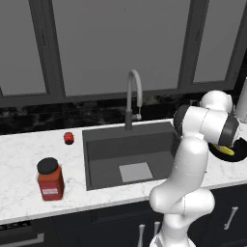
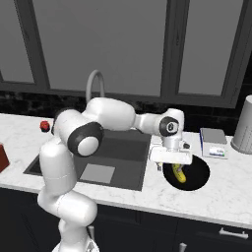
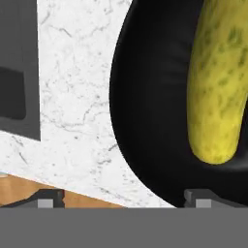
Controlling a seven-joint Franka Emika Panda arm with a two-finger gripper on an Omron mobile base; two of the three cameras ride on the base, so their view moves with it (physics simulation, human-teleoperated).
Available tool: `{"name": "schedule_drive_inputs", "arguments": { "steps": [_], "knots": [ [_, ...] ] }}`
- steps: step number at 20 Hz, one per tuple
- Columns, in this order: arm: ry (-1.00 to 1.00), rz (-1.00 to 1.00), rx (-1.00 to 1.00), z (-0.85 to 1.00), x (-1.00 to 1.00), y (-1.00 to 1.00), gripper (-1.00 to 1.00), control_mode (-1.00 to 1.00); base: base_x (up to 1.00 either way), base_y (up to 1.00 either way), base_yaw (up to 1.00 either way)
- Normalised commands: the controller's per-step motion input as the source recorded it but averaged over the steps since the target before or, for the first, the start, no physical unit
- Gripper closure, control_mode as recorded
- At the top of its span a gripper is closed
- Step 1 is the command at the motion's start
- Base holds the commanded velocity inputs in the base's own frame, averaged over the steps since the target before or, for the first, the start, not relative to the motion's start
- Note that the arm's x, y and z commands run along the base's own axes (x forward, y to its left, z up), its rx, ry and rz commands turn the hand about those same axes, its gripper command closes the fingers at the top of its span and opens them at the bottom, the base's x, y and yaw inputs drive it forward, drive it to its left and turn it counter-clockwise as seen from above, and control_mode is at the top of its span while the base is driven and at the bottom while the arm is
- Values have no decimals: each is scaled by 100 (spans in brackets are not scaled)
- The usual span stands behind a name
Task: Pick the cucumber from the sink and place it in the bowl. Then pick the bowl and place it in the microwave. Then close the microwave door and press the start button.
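Observation:
The yellow-green cucumber (image 2: 179, 173) (image 3: 215, 87) lies inside the glossy black bowl (image 2: 198, 173) (image 3: 155, 111), which stands on the marble counter right of the dark sink (image 2: 123, 150) (image 1: 130, 154). My gripper (image 2: 172, 165) (image 3: 123, 201) hovers just over the bowl's left side, open, its fingertips (image 3: 48, 198) spread wide with nothing between them. From the left base camera, the cucumber (image 1: 226, 150) and the bowl (image 1: 237, 156) peek out behind my arm. The microwave and its door are out of view.
A red jar with a black lid (image 1: 50, 179) and a small red fruit (image 1: 69, 138) stand left of the sink. The curved faucet (image 1: 132, 96) rises behind the basin. A pale flat box (image 2: 213, 141) and a grey canister (image 2: 243, 125) sit beyond the bowl.

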Motion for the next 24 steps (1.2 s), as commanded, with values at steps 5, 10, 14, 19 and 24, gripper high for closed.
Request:
{"name": "schedule_drive_inputs", "arguments": {
  "steps": [5, 10, 14, 19, 24],
  "knots": [
    [-6, 0, -20, -14, -1, 21, -100, -100, 0, 0, 0],
    [0, 0, -15, -31, 51, -8, -100, -100, 0, 0, 0],
    [0, 0, -6, -30, 45, -26, -100, -100, 0, 0, 0],
    [0, 0, 0, -28, 33, -35, -100, -100, 0, 0, 0],
    [0, 0, 0, -31, 7, -24, 100, -100, 0, 0, 0]
  ]
}}
